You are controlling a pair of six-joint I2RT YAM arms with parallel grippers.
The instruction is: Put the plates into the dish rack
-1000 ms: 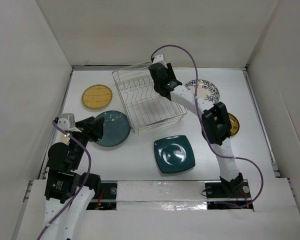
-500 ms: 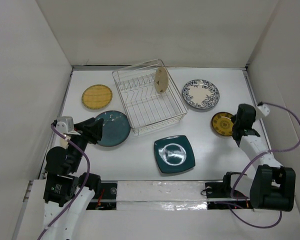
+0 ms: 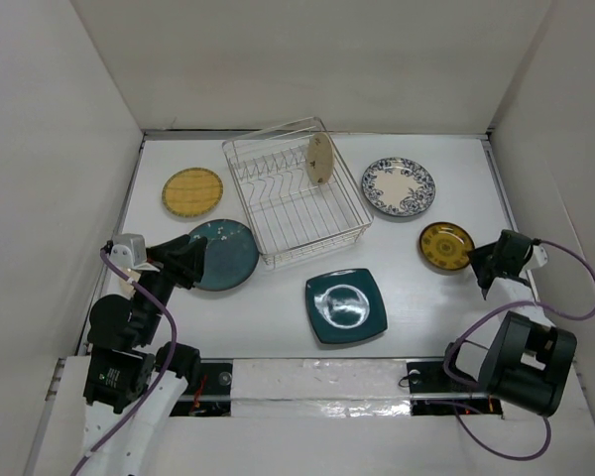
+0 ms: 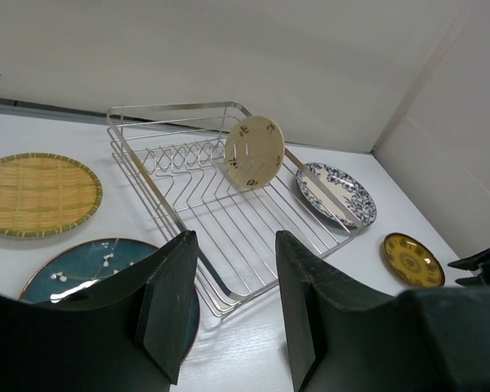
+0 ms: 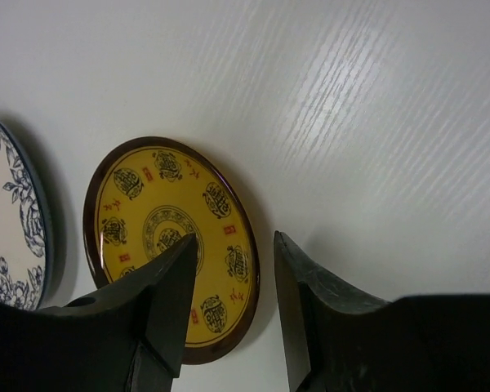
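Observation:
The silver wire dish rack (image 3: 317, 245) stands at the back middle, with the small cream plate (image 3: 320, 159) upright in its slots. On the table lie a woven yellow plate (image 3: 192, 191), a round teal plate (image 3: 223, 255), a square teal plate (image 3: 345, 305), a white plate with a blue floral rim (image 3: 399, 186) and a small yellow brown-rimmed plate (image 3: 446, 246). My left gripper (image 3: 193, 260) is open and empty over the round teal plate's left edge (image 4: 73, 265). My right gripper (image 3: 480, 266) is open and empty, just right of the small yellow plate (image 5: 171, 245).
White walls close in the table on the left, back and right. The left wrist view shows the rack (image 4: 139, 163), the cream plate (image 4: 253, 152), the woven plate (image 4: 37, 194) and the floral plate (image 4: 336, 193). The right arm's cable loops near the right wall.
My right arm has left the rack, where the cream plate now stands alone, and swung to the right edge beside the small yellow plate. The left arm has barely moved.

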